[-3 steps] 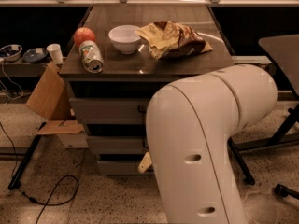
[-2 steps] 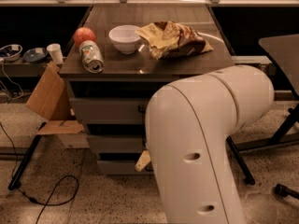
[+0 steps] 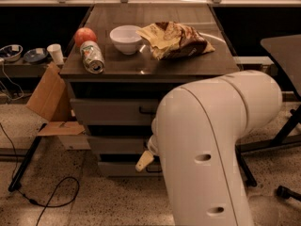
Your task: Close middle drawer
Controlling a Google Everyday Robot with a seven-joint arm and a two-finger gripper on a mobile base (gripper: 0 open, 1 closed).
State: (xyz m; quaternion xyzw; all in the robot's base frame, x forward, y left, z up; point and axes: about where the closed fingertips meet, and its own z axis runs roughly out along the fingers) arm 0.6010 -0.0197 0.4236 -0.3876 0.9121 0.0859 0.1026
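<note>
The grey cabinet has three drawer fronts. The middle drawer (image 3: 117, 145) is the second grey front; its right part and its handle are hidden behind my white arm (image 3: 211, 149). I cannot tell how far out it stands. My gripper (image 3: 144, 161) shows only as a tan tip poking out from behind the arm, low in front of the cabinet, between the middle front and the lowest front (image 3: 124, 168). The uppermost drawer (image 3: 113, 112) shows its dark pull handle (image 3: 146, 111).
On the cabinet top (image 3: 188, 65) are a red apple (image 3: 85, 36), a lying can (image 3: 92, 57), a white bowl (image 3: 126, 38) and a chip bag (image 3: 176, 39). A cardboard box (image 3: 47, 100) and a floor cable (image 3: 51, 197) lie left. A black table (image 3: 282, 46) stands right.
The gripper tip has edged slightly up and left in front of the lower drawers. The cabinet and the things on top have not moved.
</note>
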